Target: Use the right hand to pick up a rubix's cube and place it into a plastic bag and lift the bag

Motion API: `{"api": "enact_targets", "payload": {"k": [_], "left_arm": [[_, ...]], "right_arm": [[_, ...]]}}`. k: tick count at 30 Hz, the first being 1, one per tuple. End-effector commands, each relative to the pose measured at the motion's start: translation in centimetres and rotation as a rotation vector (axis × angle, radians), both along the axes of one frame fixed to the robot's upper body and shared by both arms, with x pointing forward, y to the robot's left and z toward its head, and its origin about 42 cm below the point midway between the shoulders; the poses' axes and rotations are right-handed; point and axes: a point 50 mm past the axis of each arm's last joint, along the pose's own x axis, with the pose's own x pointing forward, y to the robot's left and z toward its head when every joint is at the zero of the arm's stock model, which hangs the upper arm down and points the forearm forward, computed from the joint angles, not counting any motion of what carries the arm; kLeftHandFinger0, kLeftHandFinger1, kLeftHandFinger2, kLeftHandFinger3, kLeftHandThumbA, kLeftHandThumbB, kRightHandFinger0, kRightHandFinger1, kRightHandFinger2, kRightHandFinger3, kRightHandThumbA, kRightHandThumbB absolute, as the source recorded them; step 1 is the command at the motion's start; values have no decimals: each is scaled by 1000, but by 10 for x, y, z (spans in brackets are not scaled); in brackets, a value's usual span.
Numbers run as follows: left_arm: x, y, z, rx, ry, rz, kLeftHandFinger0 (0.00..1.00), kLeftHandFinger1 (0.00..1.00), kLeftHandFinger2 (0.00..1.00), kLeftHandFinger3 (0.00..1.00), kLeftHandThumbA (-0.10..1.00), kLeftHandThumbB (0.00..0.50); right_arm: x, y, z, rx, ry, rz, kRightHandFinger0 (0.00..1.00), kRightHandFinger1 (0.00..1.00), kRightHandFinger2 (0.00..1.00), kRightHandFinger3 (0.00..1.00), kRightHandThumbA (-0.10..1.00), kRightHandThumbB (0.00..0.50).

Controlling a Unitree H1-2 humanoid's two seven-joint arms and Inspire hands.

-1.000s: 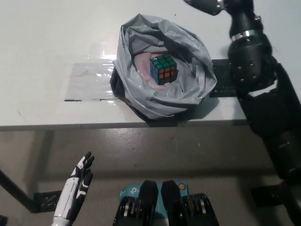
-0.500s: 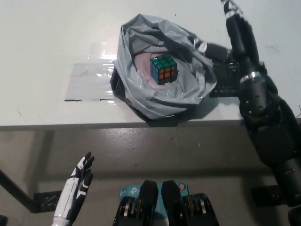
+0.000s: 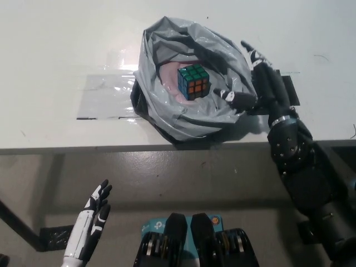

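We see the Rubik's cube (image 3: pixel 193 82) sitting inside the grey plastic bag (image 3: pixel 222 114), which rests on the white desk (image 3: pixel 55 55). Our black right robot hand (image 3: pixel 257 83) lies against the bag's right rim, released, fingers spread, holding nothing. Our white left robot hand (image 3: pixel 94 214) hangs below the desk edge, released too.

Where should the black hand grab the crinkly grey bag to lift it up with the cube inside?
Probably the bunched right rim of the plastic bag, coming in from the right, where the open right hand is. The rim stands up in thick folds there, easy to pinch. The Rubik's cube sits low in the middle, so it should stay in. The left hand rests open below the table.
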Motion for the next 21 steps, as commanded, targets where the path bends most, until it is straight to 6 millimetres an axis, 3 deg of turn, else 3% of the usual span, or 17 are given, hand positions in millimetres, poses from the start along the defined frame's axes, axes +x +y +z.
{"api": "enact_targets", "payload": {"k": [1, 7, 9, 11, 12, 13, 14, 15, 16, 17, 18, 19, 20, 21], "left_arm": [[2, 1, 8, 11, -51, -10, 1000, 1000, 1000, 1000, 1000, 201], [0, 0, 6, -2, -46, -13, 1000, 1000, 1000, 1000, 1000, 206], [0, -1, 5, -7, -41, -10, 1000, 1000, 1000, 1000, 1000, 210], [0, -1, 5, -5, -39, -11, 1000, 1000, 1000, 1000, 1000, 206], [1, -2, 6, -1, -41, -11, 1000, 1000, 1000, 1000, 1000, 212], [1, -1, 6, 1, -42, -10, 1000, 1000, 1000, 1000, 1000, 211], [2, -1, 6, 2, -42, -10, 1000, 1000, 1000, 1000, 1000, 211], [2, -1, 7, 3, -43, -12, 1000, 1000, 1000, 1000, 1000, 204], [3, -2, 8, 4, -47, -14, 1000, 1000, 1000, 1000, 1000, 198], [4, -2, 8, 4, -51, -15, 1000, 1000, 1000, 1000, 1000, 192], [3, -2, 8, 6, -54, -15, 1000, 1000, 1000, 1000, 1000, 190], [3, -2, 9, 8, -56, -16, 1000, 1000, 1000, 1000, 1000, 190], [4, -2, 9, 8, -58, -15, 1000, 1000, 1000, 1000, 1000, 188], [4, -1, 9, 8, -58, -14, 1000, 1000, 1000, 1000, 1000, 188]], "right_arm": [[14, -1, 21, 39, -64, -20, 1000, 1000, 1000, 1000, 845, 492], [21, -10, 11, 10, -42, -118, 1000, 1000, 1000, 1000, 787, 479], [24, -9, 7, -10, -59, -251, 1000, 1000, 1000, 1000, 732, 489], [26, -9, 8, -3, -72, -317, 1000, 1000, 1000, 1000, 690, 414], [27, -9, 11, 54, -75, -367, 971, 1000, 1000, 1000, 625, 373], [28, -9, 15, 87, -76, -391, 745, 818, 1000, 1000, 614, 371], [28, -9, 16, 95, -78, -400, 745, 818, 1000, 1000, 614, 371], [27, -9, 22, 103, -93, -420, 353, 464, 715, 1000, 618, 355], [26, -10, 28, 116, -109, -436, 173, 296, 557, 795, 598, 342], [26, -11, 34, 154, -128, -443, 35, 101, 296, 496, 546, 312], [25, -11, 37, 181, -139, -441, 7, 24, 179, 391, 517, 303], [24, -11, 40, 199, -146, -440, 7, 24, 179, 391, 517, 303], [24, -11, 44, 226, -154, -432, 0, 1, 110, 291, 483, 289], [24, -10, 46, 238, -155, -428, 0, 0, 95, 270, 476, 286]]}}
